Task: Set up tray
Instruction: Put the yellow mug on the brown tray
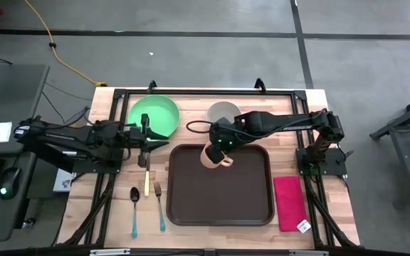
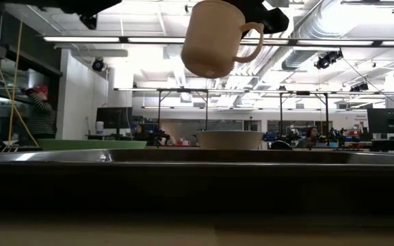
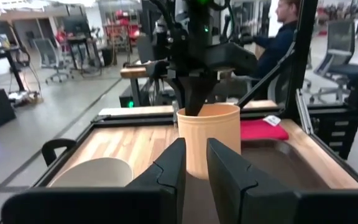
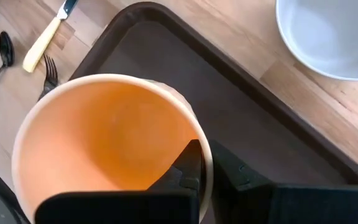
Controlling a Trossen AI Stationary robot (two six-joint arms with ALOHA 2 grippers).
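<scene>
The dark-brown tray (image 1: 248,203) lies in the middle of the table. My right gripper (image 1: 223,144) is shut on a beige mug (image 1: 214,156) above the tray's far part. In the low view the mug (image 2: 214,37) hangs high over the tray rim (image 2: 197,156). My left gripper (image 1: 148,141) waits to the tray's left, beside the green plate (image 1: 154,115), with a narrow gap between its fingers (image 3: 174,171). A grey bowl (image 1: 223,112) stands beyond the tray. The red-pink napkin (image 1: 288,203) lies flat on the tray's right. My right gripper (image 4: 207,154) holds the mug by its wall at the rim (image 4: 205,186), one finger (image 4: 188,165) inside the cup and the other (image 4: 238,177) outside. The fingers come from above, pointing down. The mug is lifted clear of the tray and slightly tilted, its handle (image 2: 252,41) to one side.
A spoon (image 1: 134,206), a knife (image 1: 146,183) and a fork (image 1: 159,205) lie on the wood left of the tray. A black frame runs around the table's edges. People and chairs show in the room beyond the table.
</scene>
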